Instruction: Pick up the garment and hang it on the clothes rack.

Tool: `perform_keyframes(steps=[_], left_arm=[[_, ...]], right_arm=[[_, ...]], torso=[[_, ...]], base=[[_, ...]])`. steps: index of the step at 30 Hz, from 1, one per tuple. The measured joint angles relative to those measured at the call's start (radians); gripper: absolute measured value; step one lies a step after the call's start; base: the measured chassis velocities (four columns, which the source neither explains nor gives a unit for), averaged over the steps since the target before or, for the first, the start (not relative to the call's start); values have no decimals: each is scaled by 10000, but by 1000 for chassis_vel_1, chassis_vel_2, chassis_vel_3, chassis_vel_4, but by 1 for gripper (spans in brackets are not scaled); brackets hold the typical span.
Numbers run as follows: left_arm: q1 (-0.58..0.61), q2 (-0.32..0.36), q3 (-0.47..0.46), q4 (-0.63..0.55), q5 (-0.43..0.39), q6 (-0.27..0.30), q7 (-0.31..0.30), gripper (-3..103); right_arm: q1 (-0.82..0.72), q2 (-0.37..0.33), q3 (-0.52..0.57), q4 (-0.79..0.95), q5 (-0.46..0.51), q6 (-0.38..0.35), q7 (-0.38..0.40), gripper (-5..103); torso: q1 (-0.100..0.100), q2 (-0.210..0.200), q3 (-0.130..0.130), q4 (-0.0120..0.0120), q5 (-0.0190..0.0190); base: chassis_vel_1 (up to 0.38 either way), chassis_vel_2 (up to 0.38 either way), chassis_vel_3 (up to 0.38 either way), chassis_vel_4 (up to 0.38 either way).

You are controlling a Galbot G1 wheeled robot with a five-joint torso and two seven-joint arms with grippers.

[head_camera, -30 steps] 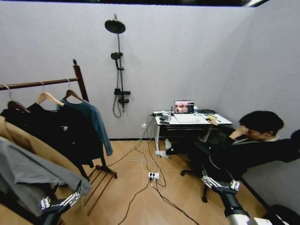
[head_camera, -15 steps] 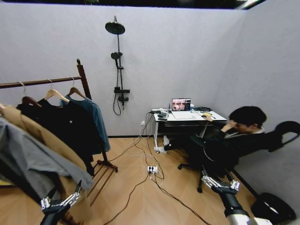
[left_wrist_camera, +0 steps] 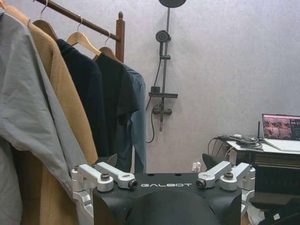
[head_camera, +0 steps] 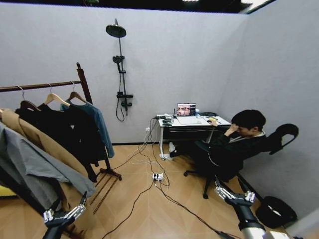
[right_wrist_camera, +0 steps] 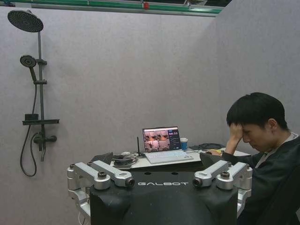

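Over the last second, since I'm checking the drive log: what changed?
The whole head view shifted, so the camera moved with the robot, not the room. Nothing was grasped or released. The left tool and right tool stay low, open and empty; the garment still hangs on the clothes rack.

The clothes rack [head_camera: 82, 84] at the left of the head view is dark wood with a smooth, slightly shiny finish. The garment [head_camera: 98, 127] on it is soft, dull blue-green cloth, hung on a brown wooden hanger [head_camera: 77, 95]. Next to it hang black cloth, tan cloth and a grey jacket [head_camera: 35, 167] of smooth matt cloth. The floor [head_camera: 164, 209] is shiny light wood. The wall [head_camera: 174, 64] is flat and matt grey. The shower stand [head_camera: 119, 69] is matt black metal. Both wrist views show silver metal finger parts on matt black plastic bodies.
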Motion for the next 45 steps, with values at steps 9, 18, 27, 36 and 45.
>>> perform_keyframes(steps=[9, 18, 27, 36, 45], left_arm=[[1, -1, 0, 0, 0, 0, 1, 100], [1, 0, 0, 0, 0, 0, -1, 100], [1, -1, 0, 0, 0, 0, 1, 100], [1, -1, 0, 0, 0, 1, 0, 100], [0, -1, 1, 0, 0, 0, -1, 100]], right_arm=[[-4, 0, 1, -1, 0, 0, 0, 100], [-5, 1, 0, 0, 0, 0, 0, 100], [-4, 0, 3, -1, 0, 0, 0, 100], [-4, 0, 0, 0, 0, 0, 0, 100], [-3, 0, 0, -1, 0, 0, 0, 100]], torso=[[-10, 5, -3, 3, 3], [-11, 5, -4, -1, 0], [-6, 3, -2, 0, 7], [-8, 5, -3, 0, 0], [-6, 3, -2, 1, 2]], base=[[-43, -82, 38, 42], [-13, -33, 20, 11], [-117, -118, 142, 102], [27, -13, -17, 11], [90, -91, -98, 98]])
